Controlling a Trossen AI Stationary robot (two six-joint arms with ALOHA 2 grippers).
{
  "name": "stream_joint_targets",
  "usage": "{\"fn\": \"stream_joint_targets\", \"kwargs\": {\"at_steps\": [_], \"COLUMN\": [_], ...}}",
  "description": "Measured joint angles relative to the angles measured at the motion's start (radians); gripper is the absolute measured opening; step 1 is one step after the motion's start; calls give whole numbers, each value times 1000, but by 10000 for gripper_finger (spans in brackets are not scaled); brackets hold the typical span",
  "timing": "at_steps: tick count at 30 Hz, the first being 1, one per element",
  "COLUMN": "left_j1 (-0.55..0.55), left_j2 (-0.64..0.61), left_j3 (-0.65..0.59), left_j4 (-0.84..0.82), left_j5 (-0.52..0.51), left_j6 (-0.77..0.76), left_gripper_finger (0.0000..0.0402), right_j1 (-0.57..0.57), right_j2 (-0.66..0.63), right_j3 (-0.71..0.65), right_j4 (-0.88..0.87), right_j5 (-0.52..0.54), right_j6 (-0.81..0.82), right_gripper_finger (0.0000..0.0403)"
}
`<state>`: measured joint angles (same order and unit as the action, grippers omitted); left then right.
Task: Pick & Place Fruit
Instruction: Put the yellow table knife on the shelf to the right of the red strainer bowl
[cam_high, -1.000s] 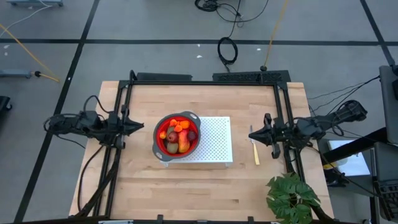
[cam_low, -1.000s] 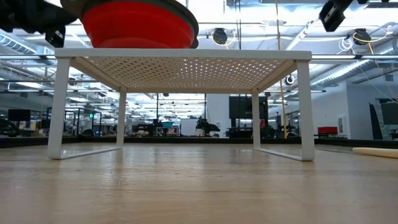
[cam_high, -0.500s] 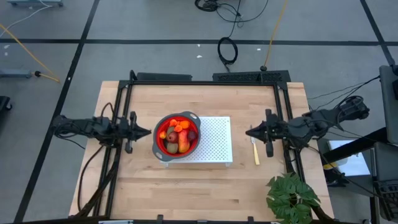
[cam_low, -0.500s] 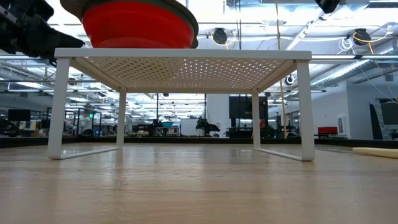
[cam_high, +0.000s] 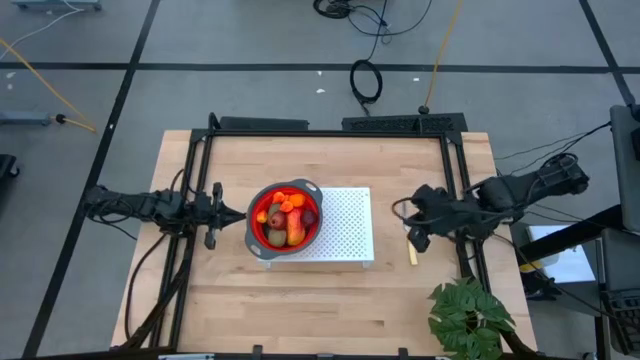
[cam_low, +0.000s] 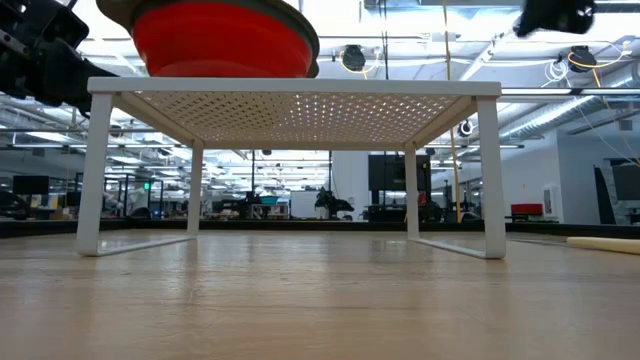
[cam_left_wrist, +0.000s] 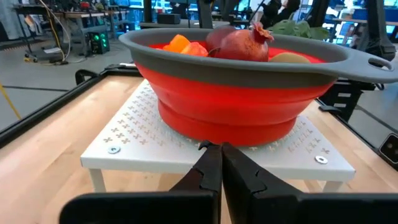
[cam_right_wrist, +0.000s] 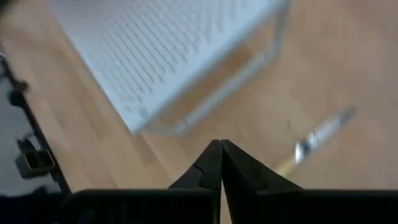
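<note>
The fruit sits in a red bowl with a grey rim (cam_high: 253, 206), which stands on the left end of a white perforated rack (cam_high: 345, 228). In the bowl I see the mango-like piece (cam_high: 296, 233), a dark red ball (cam_high: 309, 216) and orange bits (cam_high: 290, 203). In the left wrist view a dark red ball (cam_left_wrist: 239, 43) tops the pile. My left gripper (cam_high: 241, 213) is shut, level, just left of the bowl and apart from it, its tips (cam_left_wrist: 221, 149) pointing at the bowl wall (cam_left_wrist: 230, 99). My right gripper (cam_high: 397, 209) is shut, right of the rack, above the knife.
A yellow-handled knife (cam_high: 411, 245) lies on the wood right of the rack, under my right arm, and shows in the right wrist view (cam_right_wrist: 317, 140). A green leafy plant (cam_high: 468, 318) stands at the near right corner. Black frame rails run along the table's left, right and far sides.
My left gripper has moved toward the table's right, closer to the bowl, staying shut. My right arm has moved a little toward the rack and rolled its wrist, staying shut. The bowl, fruit and knife have kept still.
</note>
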<state>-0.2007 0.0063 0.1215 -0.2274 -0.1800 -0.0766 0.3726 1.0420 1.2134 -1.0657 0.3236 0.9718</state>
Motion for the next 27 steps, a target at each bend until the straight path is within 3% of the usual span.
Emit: {"fn": "stream_joint_targets", "kwargs": {"at_steps": [4, 9, 15, 20, 27], "left_j1": [0, 0, 0, 0, 0], "left_j2": [0, 0, 0, 0, 0], "left_j3": [0, 0, 0, 0, 0], "left_j4": [0, 0, 0, 0, 0], "left_j5": [0, 0, 0, 0, -1], "left_j6": [-1, -4, -7, -7, -7], "left_gripper_finger": [13, 2, 16, 5, 15], "right_j1": [-49, -108, -146, -164, -170], "right_j2": [72, 159, 207, 218, 213], "right_j3": [5, 5, 5, 2, -79], "right_j4": [-93, -202, -206, -202, -195], "right_j5": [-154, -273, -299, -297, -299], "right_j6": [97, 135, 83, 98, 210], "right_gripper_finger": [0, 0, 0, 5, 51]}}
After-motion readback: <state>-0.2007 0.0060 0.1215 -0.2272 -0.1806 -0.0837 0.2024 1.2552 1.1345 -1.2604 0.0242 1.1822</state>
